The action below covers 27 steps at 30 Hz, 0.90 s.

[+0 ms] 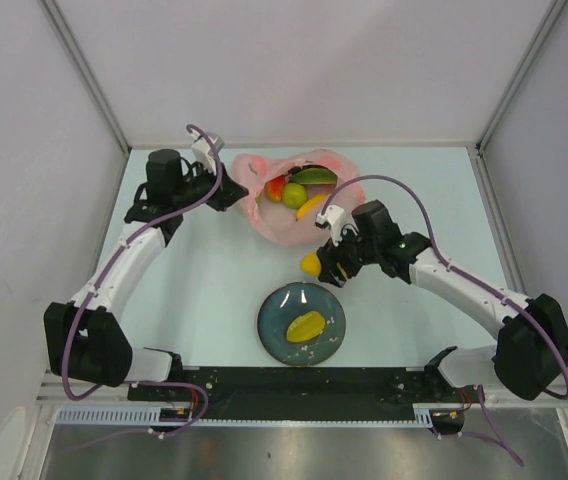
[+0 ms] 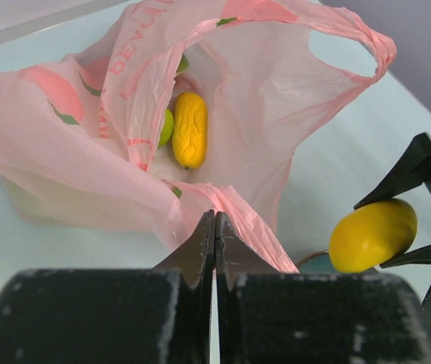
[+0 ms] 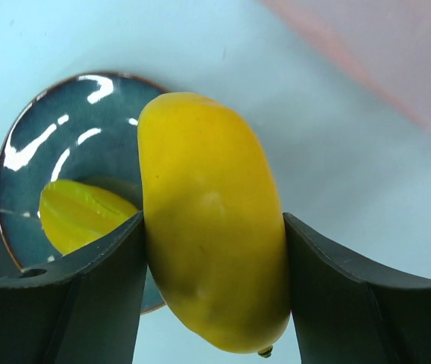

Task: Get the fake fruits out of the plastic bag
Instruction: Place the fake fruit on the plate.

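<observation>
The pink plastic bag [image 1: 274, 215] lies open at the back middle with several fake fruits inside: a green one [image 1: 294, 195], a red-yellow mango [image 1: 276, 187], a banana [image 1: 311, 206]. My left gripper [image 2: 215, 220] is shut on the bag's rim [image 2: 238, 220] at its left side. In the left wrist view a bumpy yellow fruit [image 2: 190, 129] lies inside the bag. My right gripper [image 1: 326, 262] is shut on a yellow mango [image 3: 212, 220] and holds it above the table between bag and plate. The mango also shows in the left wrist view [image 2: 372, 235].
A round dark blue-grey plate [image 1: 276, 310] sits at the front middle with a yellow fruit [image 1: 305, 326] on it. Grey walls close in left, right and back. A black rail runs along the near edge.
</observation>
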Motion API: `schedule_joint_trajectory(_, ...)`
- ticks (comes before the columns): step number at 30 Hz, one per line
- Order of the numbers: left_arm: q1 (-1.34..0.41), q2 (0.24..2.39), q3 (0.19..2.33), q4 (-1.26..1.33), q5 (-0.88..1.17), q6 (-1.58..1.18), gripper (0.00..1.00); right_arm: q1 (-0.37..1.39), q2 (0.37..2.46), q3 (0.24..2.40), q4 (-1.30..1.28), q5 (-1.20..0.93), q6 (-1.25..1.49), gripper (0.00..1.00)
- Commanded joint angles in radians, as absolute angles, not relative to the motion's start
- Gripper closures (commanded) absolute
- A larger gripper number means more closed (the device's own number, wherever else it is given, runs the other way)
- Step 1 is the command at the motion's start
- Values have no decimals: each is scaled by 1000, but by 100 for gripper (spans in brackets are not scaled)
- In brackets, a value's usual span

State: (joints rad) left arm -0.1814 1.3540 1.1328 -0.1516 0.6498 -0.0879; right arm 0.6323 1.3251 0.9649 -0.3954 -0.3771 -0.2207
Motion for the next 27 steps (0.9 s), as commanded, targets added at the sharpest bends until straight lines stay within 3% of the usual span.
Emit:
schedule_joint_trajectory(1, -196, 1318, 1126, -140, 673, -86, 100, 630, 1319, 927, -370, -434, -196, 57)
schedule_joint_trajectory(16, -199, 1278, 1124, -158, 678, -58, 100, 764, 1445, 916, -341, -442, -206, 57)
schedule_joint_trajectory(27, -196, 1201, 1060, -179, 672, -31, 100, 851, 1545, 968, -278, -477, -359, 57)
